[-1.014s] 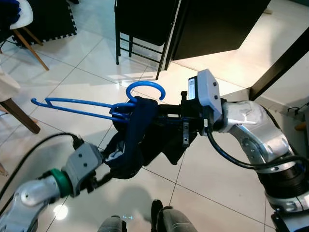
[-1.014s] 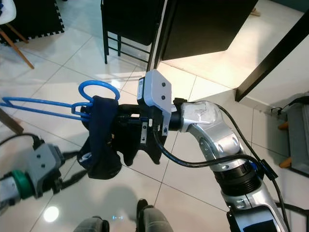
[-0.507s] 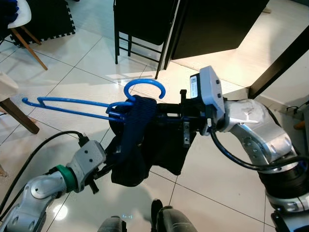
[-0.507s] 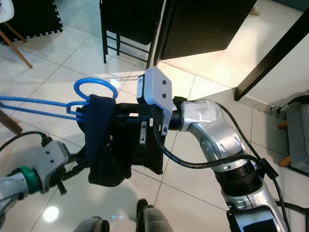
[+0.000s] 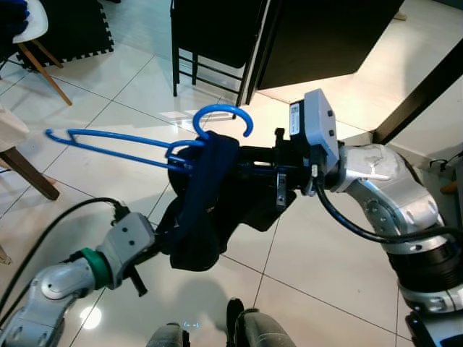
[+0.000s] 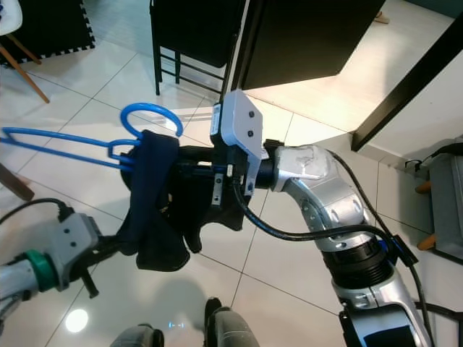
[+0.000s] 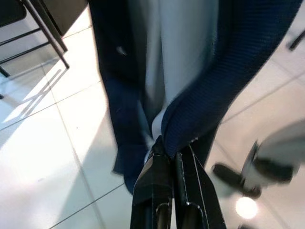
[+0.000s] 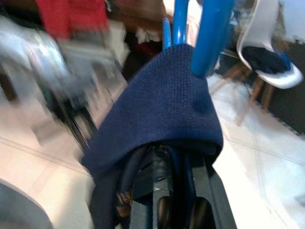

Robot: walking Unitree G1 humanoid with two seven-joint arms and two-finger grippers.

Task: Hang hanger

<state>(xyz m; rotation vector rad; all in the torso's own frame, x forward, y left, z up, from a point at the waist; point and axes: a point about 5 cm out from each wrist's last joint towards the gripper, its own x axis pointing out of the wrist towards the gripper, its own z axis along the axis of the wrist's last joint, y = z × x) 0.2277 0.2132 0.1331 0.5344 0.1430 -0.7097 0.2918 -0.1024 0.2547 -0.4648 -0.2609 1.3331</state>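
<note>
We are holding the blue hanger [image 5: 155,144] up in the air over the white floor tiles [image 5: 318,253], in front of our chest. A dark blue cloth [image 5: 206,199] is draped over its middle and hangs down in a lump.

Our right gripper [image 5: 249,170] reaches in from the right side. Its fingers are clenched, with their tips going under the cloth. It looks like it has the hanger near the hook, but that is our guess.

Our left gripper [image 7: 172,157] comes up from below on the left. Its 2 fingers are pinched tight on the bottom edge of the cloth.

The hanger lies almost flat. Its long bar points away to our left, out from the right gripper. The round hook [image 5: 224,119] sits just next to the right gripper and curls up and forward, toward the black chair [image 5: 213,36] ahead.

So the right arm is the nearer one to the hook. We think that arm has to carry it to a rail. We see no rail here yet.
</note>
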